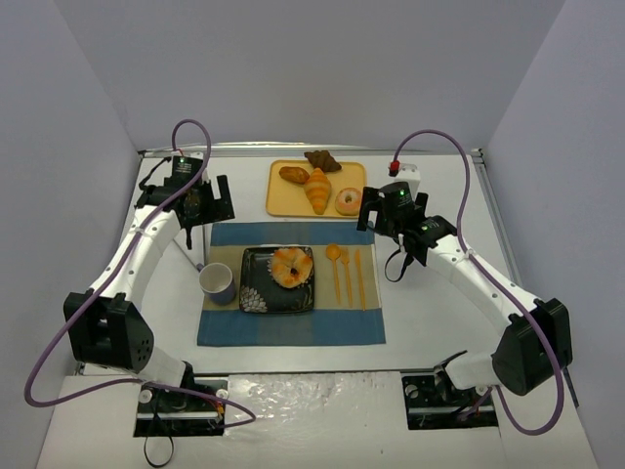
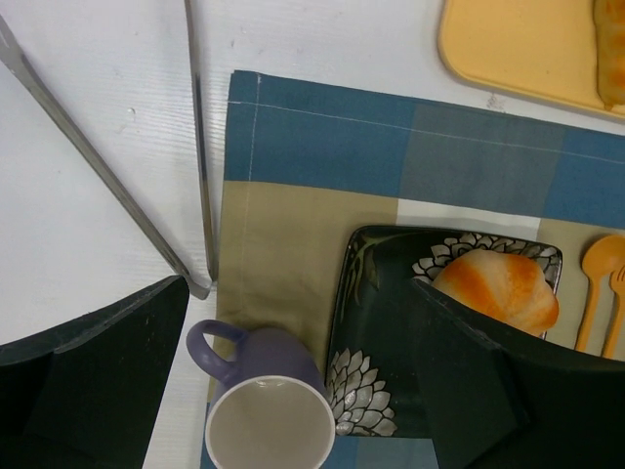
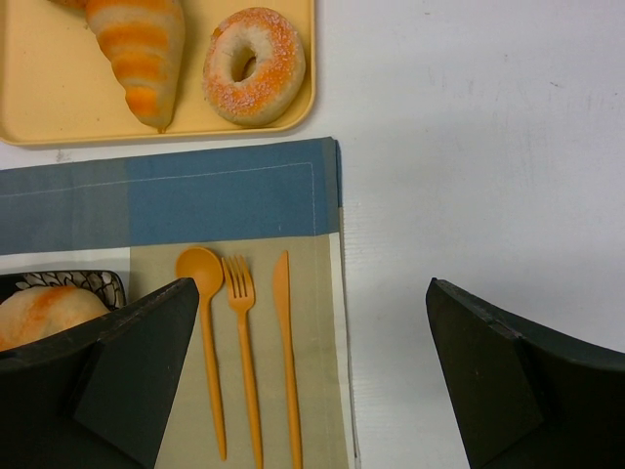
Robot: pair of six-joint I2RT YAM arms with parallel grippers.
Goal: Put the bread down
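**A:** How do the tools stand on your screens?

**B:** My left tool (image 1: 200, 203) has its jaws wide apart and nothing between them. My right tool (image 1: 398, 217) is the same, spread and empty. Both hang above the surface (image 1: 439, 322) and touch nothing.

**A:** And the bread?

**B:** The bread (image 1: 291, 266) lies on the black plate (image 1: 256, 295), in the middle of the cloth (image 1: 293, 327). From the left tool it is to the right and nearer to the bases. From the right tool it is to the left, and also nearer to the bases. I judge it is already placed.

**A:** Which arm is closer, if I had to take it?

**B:** From above they look about equally far, so I cannot choose. The bread is round, so there is no long axis to align with.

**A:** What do the wrist views add?

**B:** In the left wrist view the bread (image 2: 493, 288) is partly hidden behind the right finger of the tool. This view also shows the mug (image 2: 269, 420) just beside the plate, on its left. I think the mug could block a low approach from that side. The right wrist view shows only an edge of the bread (image 3: 44, 308), behind the left finger. It also shows the cutlery (image 3: 239, 342) lying between that tool and the plate. Only the top view shows the whole bread.
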